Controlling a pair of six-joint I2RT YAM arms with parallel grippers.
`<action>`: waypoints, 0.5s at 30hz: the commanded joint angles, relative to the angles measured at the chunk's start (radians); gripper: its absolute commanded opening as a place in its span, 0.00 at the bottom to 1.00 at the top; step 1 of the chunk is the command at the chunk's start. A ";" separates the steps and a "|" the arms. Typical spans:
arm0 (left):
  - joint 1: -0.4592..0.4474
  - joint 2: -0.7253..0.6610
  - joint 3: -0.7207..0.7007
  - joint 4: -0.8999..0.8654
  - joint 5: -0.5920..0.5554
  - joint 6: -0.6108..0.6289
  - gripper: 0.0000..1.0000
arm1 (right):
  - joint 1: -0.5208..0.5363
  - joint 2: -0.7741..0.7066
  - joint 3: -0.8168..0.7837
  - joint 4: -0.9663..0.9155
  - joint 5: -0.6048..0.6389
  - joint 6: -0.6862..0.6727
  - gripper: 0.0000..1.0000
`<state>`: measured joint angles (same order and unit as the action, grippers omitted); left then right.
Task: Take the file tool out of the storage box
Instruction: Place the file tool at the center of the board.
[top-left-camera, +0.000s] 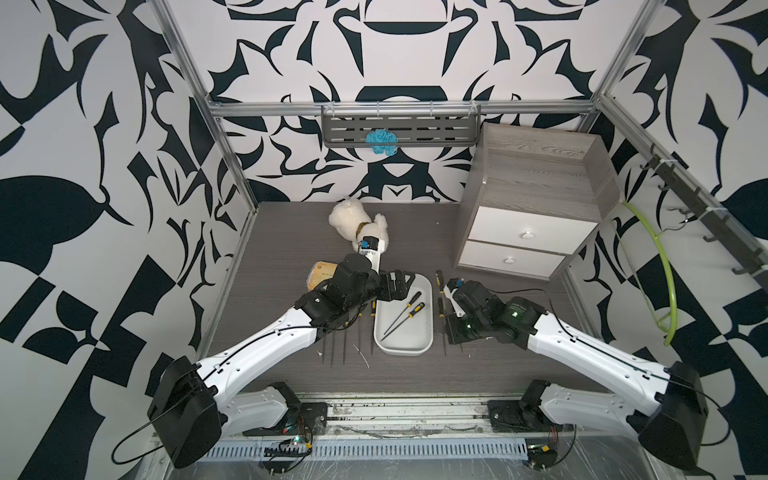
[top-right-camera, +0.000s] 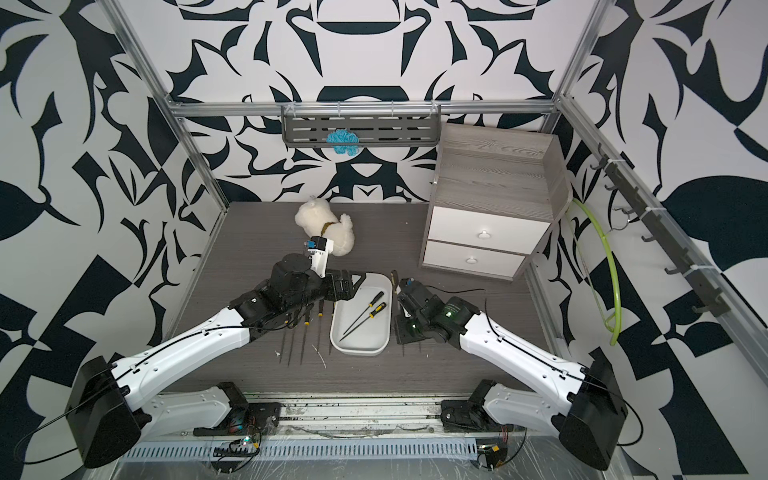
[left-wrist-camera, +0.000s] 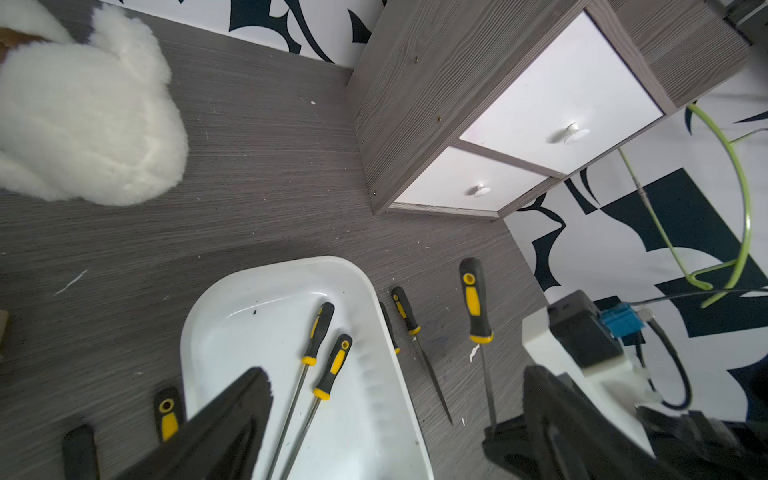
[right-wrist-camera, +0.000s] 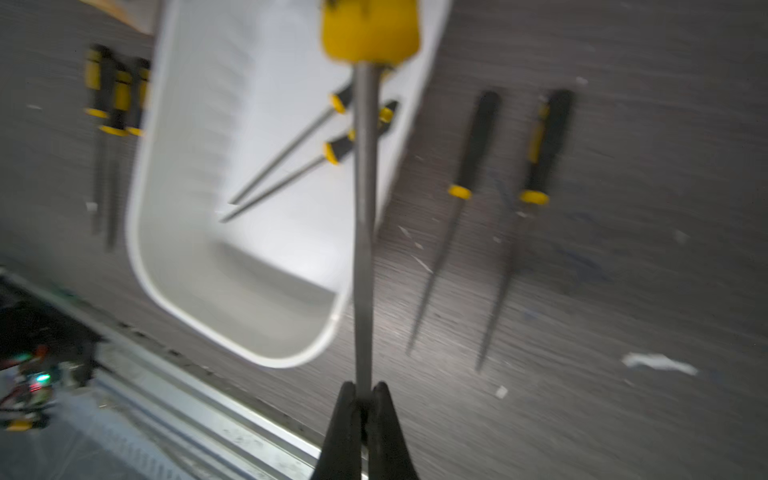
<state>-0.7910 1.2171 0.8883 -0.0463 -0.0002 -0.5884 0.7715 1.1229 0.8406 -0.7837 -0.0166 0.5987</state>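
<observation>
The right pincer (right-wrist-camera: 365, 395) is clenched on the bare metal shaft of a yellow-collared file (right-wrist-camera: 363, 187). In the blurred right wrist view, the shaft crosses the long rim of the white storage box (right-wrist-camera: 139, 257) on the side nearer the right arm. The left pincer (top-left-camera: 404, 283) hangs released, jaws spread wide, above the box's far end. Two more files (top-left-camera: 400, 316) lie side by side on a slant inside the box, tips toward its near end. Loose files (left-wrist-camera: 405, 311) rest on the grey counter (top-left-camera: 291, 374) just beside both long sides of the box. A white plush toy (top-left-camera: 357, 224) sits beyond the box's far end, and a grey two-drawer cabinet (top-left-camera: 536, 216) stands off its far right corner.
</observation>
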 joint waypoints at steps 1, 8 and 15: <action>0.001 0.092 0.084 -0.127 0.019 0.063 0.99 | -0.059 0.030 0.026 -0.257 0.122 -0.018 0.00; 0.000 0.224 0.169 -0.212 0.063 0.099 0.97 | -0.188 0.166 0.022 -0.290 0.069 -0.077 0.00; -0.002 0.311 0.211 -0.249 0.092 0.098 0.96 | -0.221 0.332 0.063 -0.259 0.017 -0.129 0.00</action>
<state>-0.7914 1.5036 1.0721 -0.2512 0.0685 -0.5076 0.5617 1.4403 0.8543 -1.0271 0.0257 0.5053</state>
